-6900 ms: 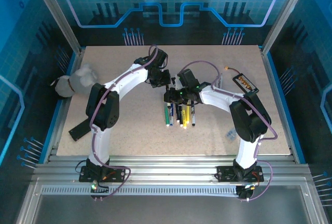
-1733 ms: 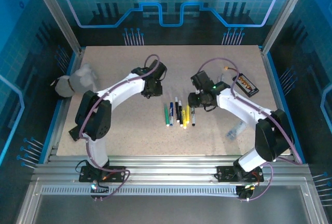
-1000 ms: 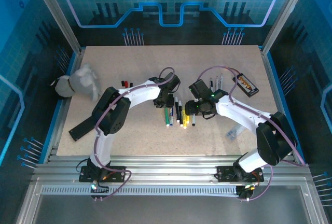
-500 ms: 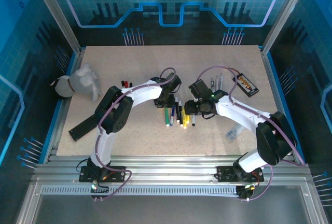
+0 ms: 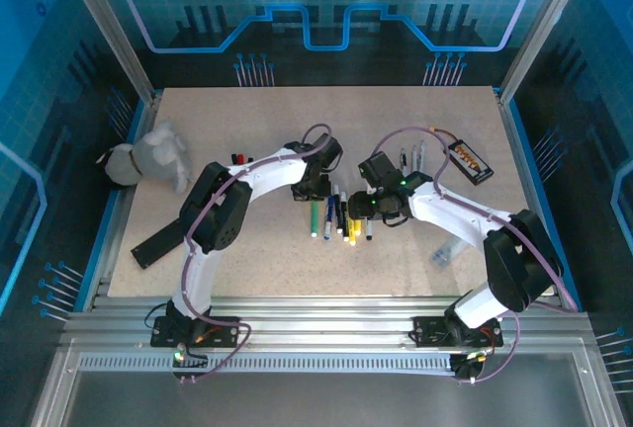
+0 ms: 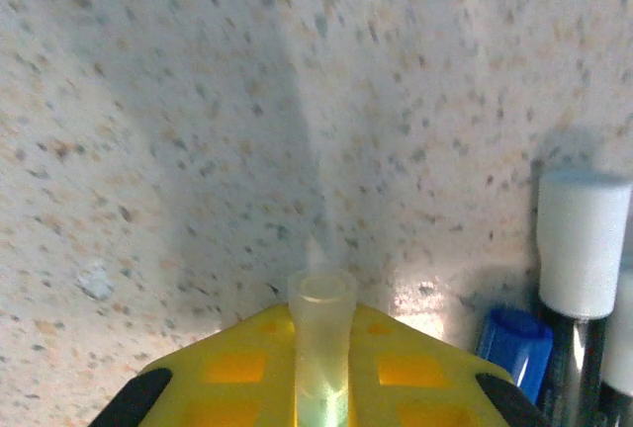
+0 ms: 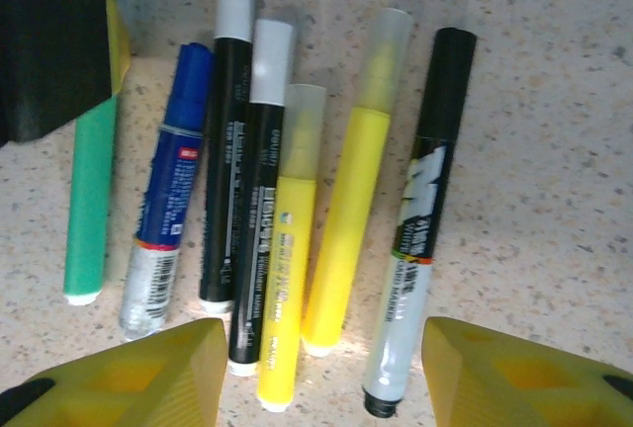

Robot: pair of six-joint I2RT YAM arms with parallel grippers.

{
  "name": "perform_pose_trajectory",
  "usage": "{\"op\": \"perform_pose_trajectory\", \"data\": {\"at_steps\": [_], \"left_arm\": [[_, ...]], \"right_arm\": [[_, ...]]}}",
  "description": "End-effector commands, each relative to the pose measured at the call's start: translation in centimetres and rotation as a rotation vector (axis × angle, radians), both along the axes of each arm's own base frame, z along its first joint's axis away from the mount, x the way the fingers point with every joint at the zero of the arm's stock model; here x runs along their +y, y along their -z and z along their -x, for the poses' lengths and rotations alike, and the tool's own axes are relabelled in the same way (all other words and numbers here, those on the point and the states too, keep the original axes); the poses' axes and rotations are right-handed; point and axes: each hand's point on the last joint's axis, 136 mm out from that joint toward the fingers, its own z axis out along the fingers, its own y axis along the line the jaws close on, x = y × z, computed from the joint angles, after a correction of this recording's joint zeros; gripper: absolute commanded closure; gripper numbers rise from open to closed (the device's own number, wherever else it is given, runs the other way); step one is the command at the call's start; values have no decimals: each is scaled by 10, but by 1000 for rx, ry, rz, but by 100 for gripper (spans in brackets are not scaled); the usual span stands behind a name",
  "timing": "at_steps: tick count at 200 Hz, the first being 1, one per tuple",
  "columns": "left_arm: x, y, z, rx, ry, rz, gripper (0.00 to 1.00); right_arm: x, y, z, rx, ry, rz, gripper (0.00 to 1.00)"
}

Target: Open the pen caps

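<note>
Left wrist view: the left gripper (image 6: 321, 373) has its yellow pads (image 6: 232, 368) drawn in on a translucent green-tinted plastic pen cap (image 6: 321, 313), pinching it from both sides, with the speckled beige table (image 6: 198, 101) behind it. Just to the right, a blue cap (image 6: 514, 343) and a white cap (image 6: 582, 244) sit on their pens.

Over to the right wrist view: the right gripper (image 7: 324, 353) hangs over the row, its yellow fingertips (image 7: 148, 373) spread wide, gripping nothing, touching nothing. Beneath it seven markers lie side by side. First is a green marker body (image 7: 89, 210), its far end hidden under the left gripper's black housing. Then a blue marker (image 7: 173, 200), two black markers with white caps (image 7: 229, 150), two yellow markers with clear caps (image 7: 351, 210), and a black-capped grey-and-black marker (image 7: 420, 219).

Labels: a barcode and red print on the blue marker, white print down the black ones, a bold white mark on the last, none of it legible. Top external view shows a flat black device with an orange label (image 5: 467, 160) right of the pens, its lettering too small to read.
</note>
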Motion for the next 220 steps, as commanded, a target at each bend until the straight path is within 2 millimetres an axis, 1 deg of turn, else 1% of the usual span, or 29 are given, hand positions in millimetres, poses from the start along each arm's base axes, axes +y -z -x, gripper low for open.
{"op": "perform_pose_trajectory", "data": {"at_steps": [1,19,34,70,88,119,181,203,220], "left_arm": [[0,-31,-21,-50,-7,70,90],[-4,-52,-28,-77,-8,125,90],[-11,-66,-31,-87,-3,173,91],[-32,-85,-30,-82,5,306,92],[-38,-91,-28,-82,4,346,93],[-42,-102,-26,-92,5,380,93],[-44,-115,-26,-113,8,408,93],[-47,-117,-25,-115,13,413,93],[-48,-116,-24,-110,13,415,93]], "right_arm": [[14,-5,-3,1,-14,-82,44],[27,-13,-5,-4,-32,-151,44],[38,-20,-7,-5,-47,-217,44],[64,-37,-16,-9,-70,-377,43],[72,-41,-20,-7,-76,-415,43],[78,-39,-29,-2,-75,-418,43],[92,-25,-38,35,-75,-442,44],[96,-24,-41,39,-74,-452,50],[99,-25,-43,38,-77,-455,61]]}}
